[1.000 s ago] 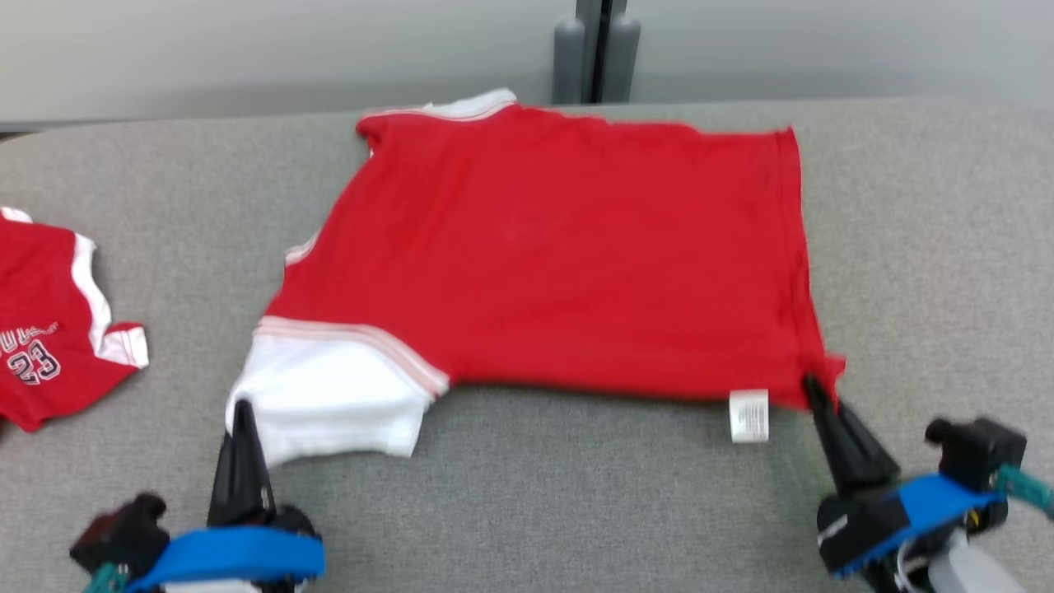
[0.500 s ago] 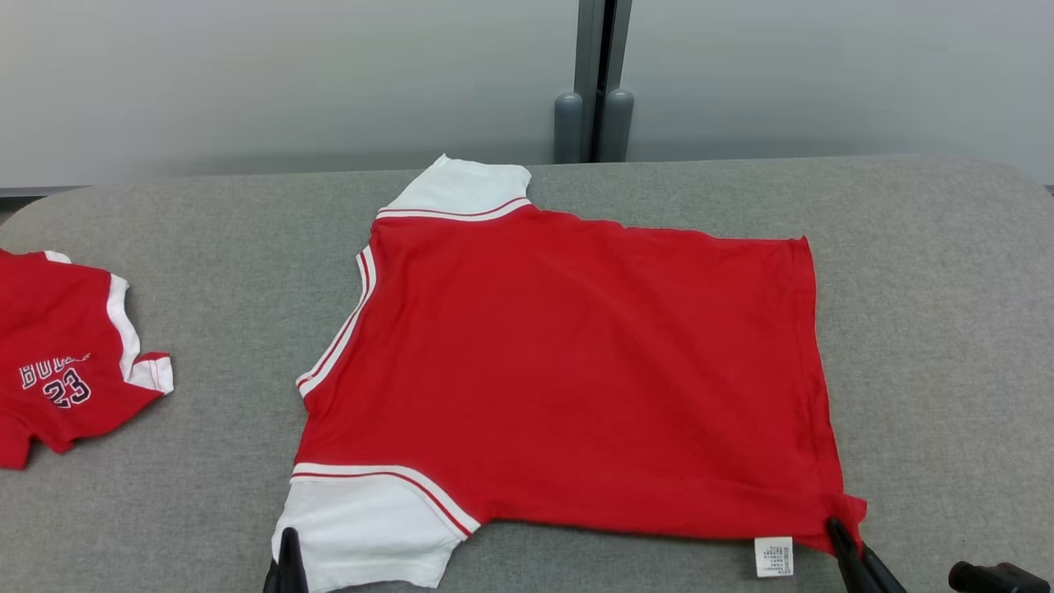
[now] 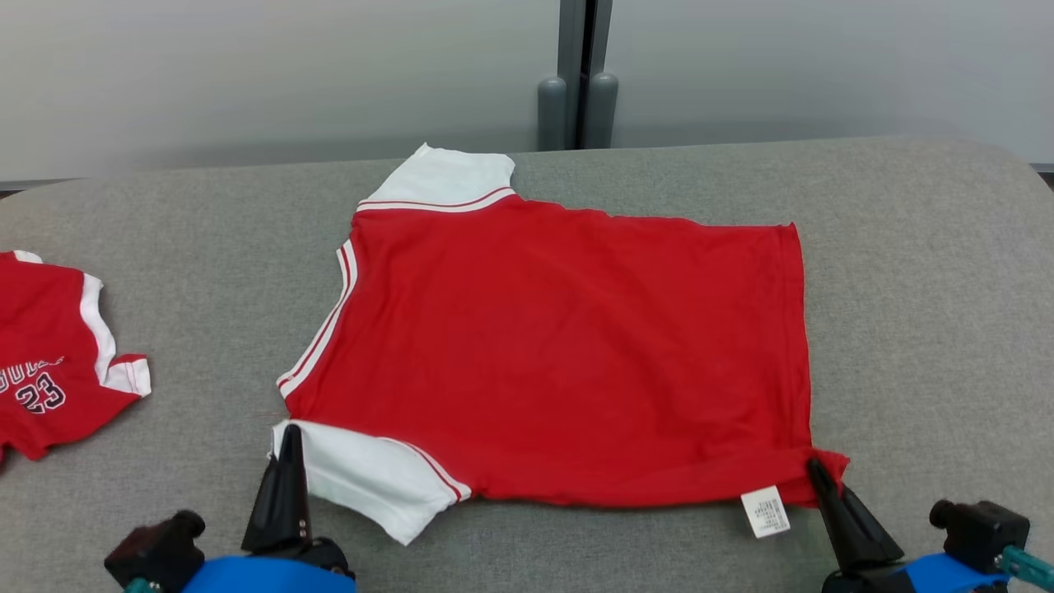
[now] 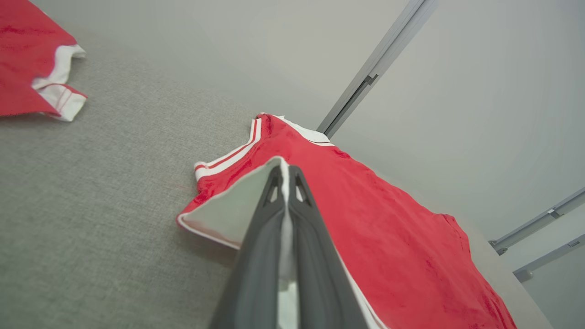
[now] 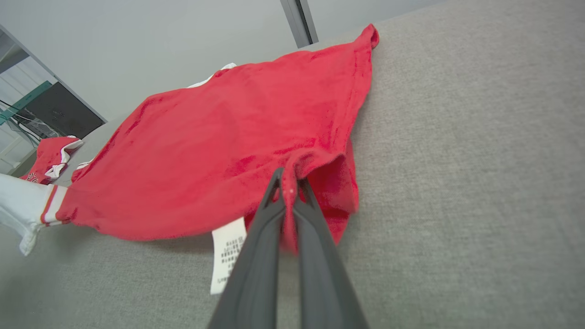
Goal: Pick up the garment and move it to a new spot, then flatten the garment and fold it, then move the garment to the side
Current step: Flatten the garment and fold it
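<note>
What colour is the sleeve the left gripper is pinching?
White sleeve, red-striped where it meets the red shirt; clearest in the head view.

DESK: How many shirts?
CAPTION: You have two: one red shirt [image 3: 568,346] spanning your left gripper [image 3: 290,436] to right gripper [image 3: 818,473], a second shirt [image 3: 49,354] well beyond the left. Two grippers, one care label [image 3: 764,512].

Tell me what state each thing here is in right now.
red shirt, spread open on the grey table, near edge pinched at two points.
left gripper, shut on the shirt's white sleeve.
right gripper, shut on its hem corner.
numbered jersey, lying at the left, untouched.
care label, sticking out below the hem.
</note>
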